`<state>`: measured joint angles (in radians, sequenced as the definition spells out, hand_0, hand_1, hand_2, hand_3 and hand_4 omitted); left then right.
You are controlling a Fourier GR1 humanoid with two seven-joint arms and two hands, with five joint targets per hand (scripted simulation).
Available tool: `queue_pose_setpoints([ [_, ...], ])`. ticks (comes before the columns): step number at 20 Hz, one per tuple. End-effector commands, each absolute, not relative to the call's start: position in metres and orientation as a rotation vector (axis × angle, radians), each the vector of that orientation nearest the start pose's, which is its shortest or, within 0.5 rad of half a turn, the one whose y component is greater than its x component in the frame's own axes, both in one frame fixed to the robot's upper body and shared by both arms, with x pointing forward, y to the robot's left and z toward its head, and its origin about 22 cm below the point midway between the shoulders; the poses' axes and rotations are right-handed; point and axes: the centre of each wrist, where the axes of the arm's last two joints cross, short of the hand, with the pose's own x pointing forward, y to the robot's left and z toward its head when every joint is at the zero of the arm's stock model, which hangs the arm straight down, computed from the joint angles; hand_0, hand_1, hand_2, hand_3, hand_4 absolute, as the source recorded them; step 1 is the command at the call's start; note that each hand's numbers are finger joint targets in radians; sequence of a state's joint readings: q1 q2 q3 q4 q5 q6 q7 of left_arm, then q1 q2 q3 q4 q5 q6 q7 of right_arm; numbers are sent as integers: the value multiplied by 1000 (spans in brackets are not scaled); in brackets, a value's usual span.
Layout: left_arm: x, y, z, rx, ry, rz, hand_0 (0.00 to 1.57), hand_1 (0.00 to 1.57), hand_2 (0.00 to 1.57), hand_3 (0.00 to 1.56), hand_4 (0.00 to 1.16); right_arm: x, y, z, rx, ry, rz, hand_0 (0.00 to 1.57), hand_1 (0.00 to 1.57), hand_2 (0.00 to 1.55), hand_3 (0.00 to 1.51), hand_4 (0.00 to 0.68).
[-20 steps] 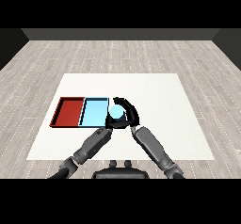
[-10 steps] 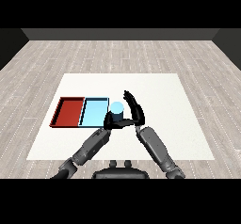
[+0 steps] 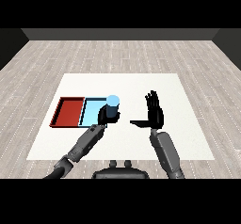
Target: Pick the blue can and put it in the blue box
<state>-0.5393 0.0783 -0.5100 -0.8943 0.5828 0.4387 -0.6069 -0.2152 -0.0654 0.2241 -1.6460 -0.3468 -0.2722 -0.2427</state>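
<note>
The blue can [image 3: 112,106] stands upright at the right end of the light blue tray [image 3: 91,111]; whether it rests on the tray or hangs just above it I cannot tell. My left hand [image 3: 103,116] reaches in from the lower left with its fingers curled round the can's lower part. Off to the right of the can, well apart from it, my right hand [image 3: 154,114] is held up open, fingers straight and thumb pointing left toward the can.
A red tray [image 3: 69,112] lies against the blue tray's left side. Both trays sit on the left half of the white table [image 3: 188,138], with a grey plank floor all round it.
My right hand has let go of the can, opened and drawn away to the right. The can has moved a little to the left, to the blue tray's right end, now held by my left hand.
</note>
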Motion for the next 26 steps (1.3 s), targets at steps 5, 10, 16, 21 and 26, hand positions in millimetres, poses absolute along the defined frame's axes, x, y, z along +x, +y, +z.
queue_pose_setpoints([
  [5, 366, 188, 5, 129, -1776, -23, 1571, 1571, 1571, 1525, 1151, 265, -229, 64, 251, -1951, -334, 0, 0, 0, 0, 0],
  [10, 361, 221, -17, 376, -1654, -107, 1571, 1571, 1571, 1504, 1115, 264, -209, 38, 246, -1927, -347, 0, 0, 0, 0, 0],
  [16, 380, 219, -33, 561, -1379, -226, 1571, 1571, 1520, 1403, 999, 266, -224, 37, 237, -1909, -375, 0, 0, 0, 0, 0],
  [21, 360, 233, -73, 633, -1049, -259, 732, 732, 686, 480, 914, 271, -227, 38, 238, -1926, -391, 0, 0, 0, 0, 0],
  [26, 372, 218, -69, 654, -942, -195, 899, 899, 821, 577, 848, 278, -219, 18, 221, -1912, -411, 0, 0, 0, 0, 0],
])
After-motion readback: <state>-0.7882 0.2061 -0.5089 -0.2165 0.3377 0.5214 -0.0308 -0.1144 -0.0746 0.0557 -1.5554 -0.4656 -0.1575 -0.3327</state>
